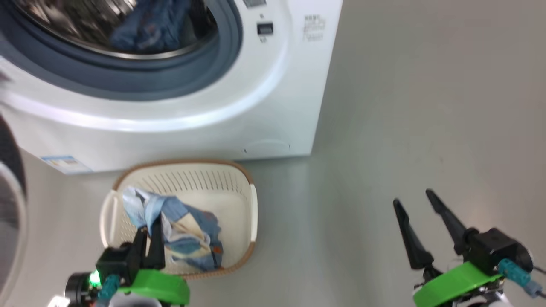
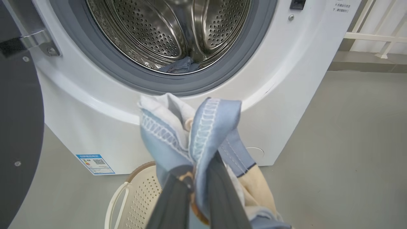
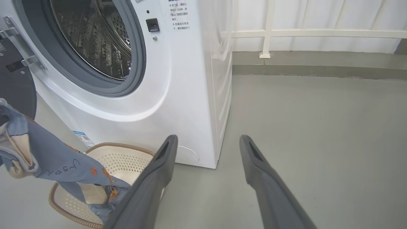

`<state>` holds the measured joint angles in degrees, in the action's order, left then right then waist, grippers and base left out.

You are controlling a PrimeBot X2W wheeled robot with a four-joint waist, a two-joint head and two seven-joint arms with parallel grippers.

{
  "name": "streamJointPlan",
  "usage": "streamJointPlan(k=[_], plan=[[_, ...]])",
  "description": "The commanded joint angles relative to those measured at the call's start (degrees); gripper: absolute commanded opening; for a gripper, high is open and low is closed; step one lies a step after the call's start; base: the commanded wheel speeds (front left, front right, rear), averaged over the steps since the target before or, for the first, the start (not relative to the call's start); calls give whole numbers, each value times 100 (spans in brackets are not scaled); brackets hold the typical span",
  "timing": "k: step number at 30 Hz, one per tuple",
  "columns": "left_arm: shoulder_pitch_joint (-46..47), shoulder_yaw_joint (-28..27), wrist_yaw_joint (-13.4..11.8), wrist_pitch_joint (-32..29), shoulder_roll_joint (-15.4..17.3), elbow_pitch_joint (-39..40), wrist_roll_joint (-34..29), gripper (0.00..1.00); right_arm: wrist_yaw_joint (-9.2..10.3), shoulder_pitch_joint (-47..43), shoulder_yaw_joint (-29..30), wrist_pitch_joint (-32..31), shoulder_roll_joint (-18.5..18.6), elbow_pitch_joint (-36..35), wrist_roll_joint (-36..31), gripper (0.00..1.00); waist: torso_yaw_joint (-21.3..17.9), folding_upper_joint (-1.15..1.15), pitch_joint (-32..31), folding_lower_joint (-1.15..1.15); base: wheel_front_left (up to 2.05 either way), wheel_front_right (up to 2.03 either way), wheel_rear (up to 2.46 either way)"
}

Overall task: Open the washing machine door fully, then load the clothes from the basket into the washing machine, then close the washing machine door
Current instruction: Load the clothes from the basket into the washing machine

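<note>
Grips a bunched fold of the clothes (image 2: 190, 127) with the left pincer (image 1: 149, 229), pinched narrow on the fabric, at the lower left of the head view, just over the basket (image 1: 213, 187). Leaves the tail of that same piece hanging down into the basket, seen at the lower left of the right wrist view. Has the right pincer (image 3: 208, 138) spread wide and bare, at the lower right of the head view, well apart from everything. Faces the washing machine (image 1: 256, 106) across the top of the head view, with the washing machine door (image 2: 19, 127) swung open at the left edge and another blue piece (image 1: 145, 30) already lying in the drum (image 2: 152, 28).

Risks, as judged from here:

Could lose the piece on the way up, gripped by one thin fold rather than the bulk. Could drag the hanging tail over the basket rim and tip or shift the light tub. Could catch the trailing cloth on the grey rubber ring (image 2: 133, 79) if brought in too low, leaving part draped over the lip, to be pinched on closing the door. Could knock the open door at the left when swinging the arm toward the mouth. Cannot make out any further clothes under the held piece in the basket
</note>
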<state>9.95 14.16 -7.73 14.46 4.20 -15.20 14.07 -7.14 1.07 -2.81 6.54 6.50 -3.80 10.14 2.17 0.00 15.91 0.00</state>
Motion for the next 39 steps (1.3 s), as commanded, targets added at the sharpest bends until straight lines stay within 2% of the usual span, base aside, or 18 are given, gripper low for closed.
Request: streamJointPlan(k=[1,9,18,39], plan=[[-102,-151,43,53,170,208,-55,0,-35,-113,-137,-36,-20,-179,-93,100,204,0,-631,0,0,0,0],[-560,-99,83,-83,373,502,-28,0,-35,-443,-136,-208,-155,-417,-189,100,173,0,-1178,0,0,0,0],[-858,-89,81,-296,560,867,16,0,-35,-702,-114,-328,-262,-614,-290,100,94,0,-1523,0,0,0,0],[-1065,-130,-30,-480,704,1150,149,0,-35,-882,37,-325,-352,-657,-333,100,10,0,-1706,0,0,0,0]])
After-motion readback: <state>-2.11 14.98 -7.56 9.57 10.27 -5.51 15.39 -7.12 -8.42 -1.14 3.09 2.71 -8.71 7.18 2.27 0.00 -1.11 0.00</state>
